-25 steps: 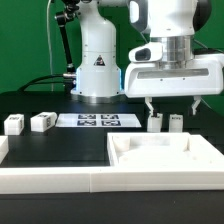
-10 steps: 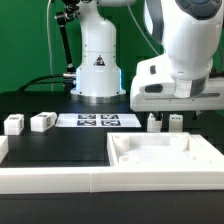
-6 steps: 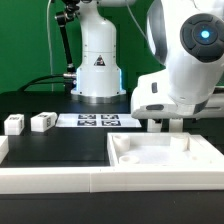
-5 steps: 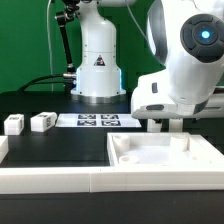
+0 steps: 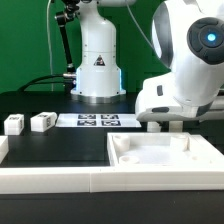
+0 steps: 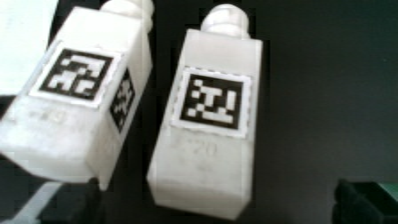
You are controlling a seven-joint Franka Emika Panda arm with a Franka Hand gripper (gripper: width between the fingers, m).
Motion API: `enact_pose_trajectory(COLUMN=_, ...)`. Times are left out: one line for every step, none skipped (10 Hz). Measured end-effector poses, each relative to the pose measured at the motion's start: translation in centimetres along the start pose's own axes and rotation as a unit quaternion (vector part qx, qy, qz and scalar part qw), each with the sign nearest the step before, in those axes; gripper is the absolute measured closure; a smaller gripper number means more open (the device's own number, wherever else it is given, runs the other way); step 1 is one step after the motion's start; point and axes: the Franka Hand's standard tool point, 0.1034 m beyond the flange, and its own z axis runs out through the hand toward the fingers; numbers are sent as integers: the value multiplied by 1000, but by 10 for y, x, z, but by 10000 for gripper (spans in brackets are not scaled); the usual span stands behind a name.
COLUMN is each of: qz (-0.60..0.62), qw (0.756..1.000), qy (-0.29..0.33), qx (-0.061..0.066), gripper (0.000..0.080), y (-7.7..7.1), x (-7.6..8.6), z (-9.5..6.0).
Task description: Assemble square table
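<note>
**Wrist view: lined up for a pick, nothing pinched**

Saw two short white blocky plastic legs with black-and-white tags set side by side, almost touching: the centred leg (image 6: 214, 112) and the neighbour leg (image 6: 80, 90). Noted long axes parallel, pegged ends pointing the same way, tags facing the camera.

Found the robot's white two-finger gripper (image 5: 166, 124) poised over that pair, just beyond the far rim of the white plastic square slab (image 5: 122, 150) with its raised edge, toward the exterior view's right. Found it spread wide, pinching nothing.

Spotted two more white tagged legs, the outer spare leg (image 5: 13, 124) and the inner spare leg (image 5: 42, 121), beyond the slab's far corner on the exterior view's left, well apart from the gripper. Placed the flat white marker board (image 5: 97, 120) between them and the gripper.

Judged the centred leg to lie right below the gripper, long axis apparently crosswise to the closing line. Judged a pinch across the short width possible. Judged the narrow gap to the neighbour leg the hazard: little room for a finger.
</note>
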Motion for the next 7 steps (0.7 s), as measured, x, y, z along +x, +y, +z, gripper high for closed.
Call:
enact_pose_trajectory(qz=0, qw=1000, qy=-2, qx=-1, gripper=151, y=0, x=-1, z=6)
enact_pose_trajectory(qz=-1, qw=1000, qy=-4, qx=-2, gripper=151, y=-1, x=-3, z=9)
enact_pose_trajectory(qz=-1, qw=1000, qy=-3, qx=-1, gripper=151, y=-1, x=-2, z=9)
enact_pose_trajectory(qz=-1, qw=1000, qy=-3, qx=-1, gripper=151, y=-1, x=-2, z=9)
enact_pose_trajectory(qz=-1, qw=1000, qy=-2, qx=-1, gripper=151, y=-1, x=-2, z=9)
enact_pose_trajectory(qz=8, qw=1000, qy=5, qx=-1, gripper=151, y=-2, x=0, z=13)
enact_pose_trajectory(qz=6, qw=1000, qy=6, qx=-2, gripper=151, y=-3, x=-2, z=20)
